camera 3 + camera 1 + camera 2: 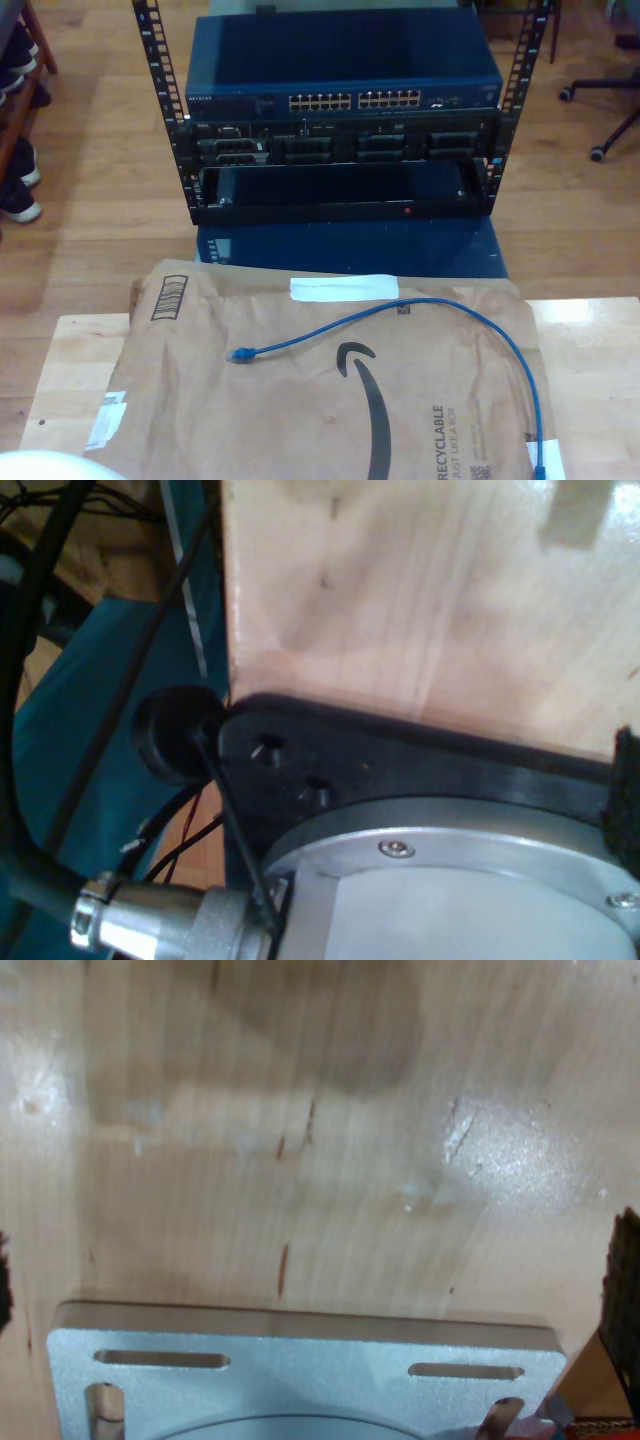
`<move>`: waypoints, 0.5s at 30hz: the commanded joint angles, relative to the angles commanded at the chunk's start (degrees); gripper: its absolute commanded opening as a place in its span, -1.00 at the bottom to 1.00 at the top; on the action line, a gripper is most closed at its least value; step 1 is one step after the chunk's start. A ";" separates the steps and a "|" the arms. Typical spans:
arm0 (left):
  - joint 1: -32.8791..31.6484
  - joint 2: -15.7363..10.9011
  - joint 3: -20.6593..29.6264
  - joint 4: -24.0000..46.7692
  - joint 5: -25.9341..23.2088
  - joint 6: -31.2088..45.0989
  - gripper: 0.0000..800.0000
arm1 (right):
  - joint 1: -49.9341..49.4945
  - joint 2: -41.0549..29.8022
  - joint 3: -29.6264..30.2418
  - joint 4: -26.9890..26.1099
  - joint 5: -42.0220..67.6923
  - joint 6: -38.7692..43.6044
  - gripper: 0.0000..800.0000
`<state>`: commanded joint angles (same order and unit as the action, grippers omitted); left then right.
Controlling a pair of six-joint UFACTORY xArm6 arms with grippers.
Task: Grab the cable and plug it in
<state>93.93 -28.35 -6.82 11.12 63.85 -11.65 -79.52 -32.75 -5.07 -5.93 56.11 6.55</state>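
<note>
Cable [480, 325] lies loose on brown paper [300, 400], untouched; I cannot tell either gripper's opening.

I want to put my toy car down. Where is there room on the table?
The bare wooden table at the exterior view's left of the brown paper mailer is free, and the strip at its right too. The mailer's middle, inside the blue cable loop, is open. The cable's curve crowds the mailer's right side.
</note>
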 joint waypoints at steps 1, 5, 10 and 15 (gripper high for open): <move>0.00 0.53 -0.09 0.00 0.09 0.00 1.00 | 0.00 0.00 0.00 0.00 0.00 0.00 0.99; 0.00 0.62 -0.18 0.09 0.09 0.00 1.00 | -0.09 0.00 0.00 0.18 0.00 0.35 0.99; 0.00 0.62 -0.18 0.09 0.09 0.09 1.00 | 0.00 -0.09 0.00 0.26 0.00 0.35 0.99; -0.09 0.62 -0.18 0.26 0.09 0.09 1.00 | 0.00 -0.35 -0.79 0.18 0.53 0.53 0.99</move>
<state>93.85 -27.74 -7.00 11.38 63.93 -11.56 -79.52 -33.10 -5.86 -5.76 56.64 7.08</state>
